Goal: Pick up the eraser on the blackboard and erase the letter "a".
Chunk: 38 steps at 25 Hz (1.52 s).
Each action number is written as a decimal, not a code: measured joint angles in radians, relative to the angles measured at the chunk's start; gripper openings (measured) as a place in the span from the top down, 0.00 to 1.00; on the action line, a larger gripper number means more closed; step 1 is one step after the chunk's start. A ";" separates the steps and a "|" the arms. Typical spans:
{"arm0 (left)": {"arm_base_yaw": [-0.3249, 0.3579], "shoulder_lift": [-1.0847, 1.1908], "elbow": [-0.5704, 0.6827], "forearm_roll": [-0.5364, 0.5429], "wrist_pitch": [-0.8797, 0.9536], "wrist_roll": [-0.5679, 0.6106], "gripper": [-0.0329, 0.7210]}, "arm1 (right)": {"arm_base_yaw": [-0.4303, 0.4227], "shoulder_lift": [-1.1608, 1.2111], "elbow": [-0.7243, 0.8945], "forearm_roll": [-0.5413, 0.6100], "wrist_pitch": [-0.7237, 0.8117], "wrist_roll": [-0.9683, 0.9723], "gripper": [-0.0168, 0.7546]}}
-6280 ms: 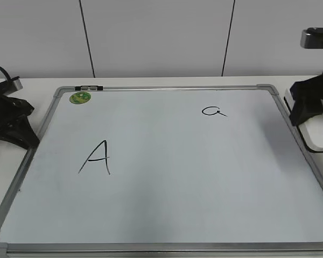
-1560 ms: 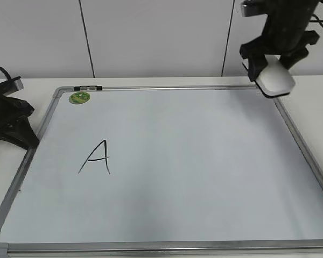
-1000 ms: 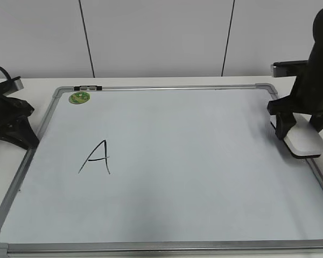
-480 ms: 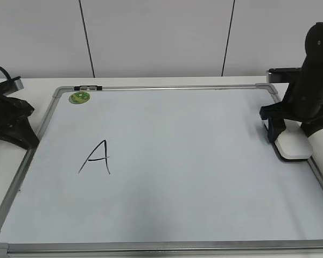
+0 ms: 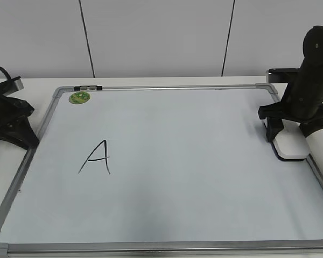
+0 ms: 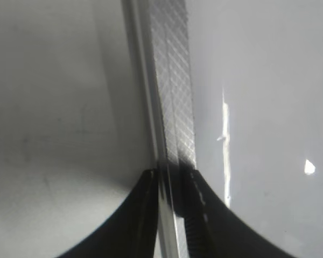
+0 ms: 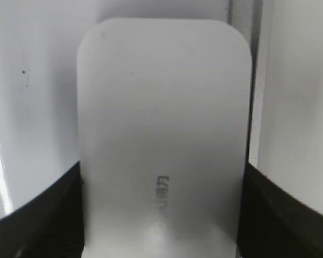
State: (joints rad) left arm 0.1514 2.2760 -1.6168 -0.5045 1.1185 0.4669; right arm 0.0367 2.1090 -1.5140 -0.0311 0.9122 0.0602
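Note:
The white eraser [image 5: 292,148] lies flat at the right edge of the whiteboard [image 5: 194,161], with my right gripper [image 5: 288,135] shut on its sides. In the right wrist view the eraser [image 7: 164,123] fills the space between the two black fingers of the right gripper [image 7: 162,177], with its grey lettering showing. No small letter "a" shows on the board; only the large capital "A" [image 5: 97,158] does. My left gripper [image 5: 22,135] rests slightly open beside the board's left frame, and in the left wrist view the left gripper [image 6: 171,177] sits over the silver frame [image 6: 175,80].
A round green sticker [image 5: 79,97] sits at the board's far left corner. The board's metal frame [image 5: 161,87] runs along all sides. A white wall stands behind the table.
The small "a" seen 6.3 s ago is gone. My right gripper came down with the eraser from the far right corner to the board's right edge and has settled there. The left arm has not moved.

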 joint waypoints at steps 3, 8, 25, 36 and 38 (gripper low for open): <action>0.000 0.000 0.000 0.000 0.000 0.000 0.81 | 0.000 0.000 0.000 0.000 -0.002 0.000 0.27; 0.000 0.000 0.000 0.000 0.000 0.000 0.81 | 0.000 0.000 0.000 -0.011 -0.003 0.002 0.18; 0.000 0.005 -0.089 0.039 0.058 0.000 0.49 | 0.000 0.000 -0.160 -0.045 0.235 -0.021 0.19; -0.002 -0.082 -0.209 0.058 0.085 -0.105 0.48 | 0.000 -0.103 -0.160 -0.028 0.302 -0.060 0.21; -0.003 -0.126 -0.209 0.078 0.087 -0.132 0.48 | 0.000 -0.126 -0.160 -0.024 0.304 -0.060 0.21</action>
State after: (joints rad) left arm 0.1480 2.1495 -1.8259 -0.4267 1.2056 0.3350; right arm 0.0367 1.9834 -1.6741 -0.0547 1.2158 0.0000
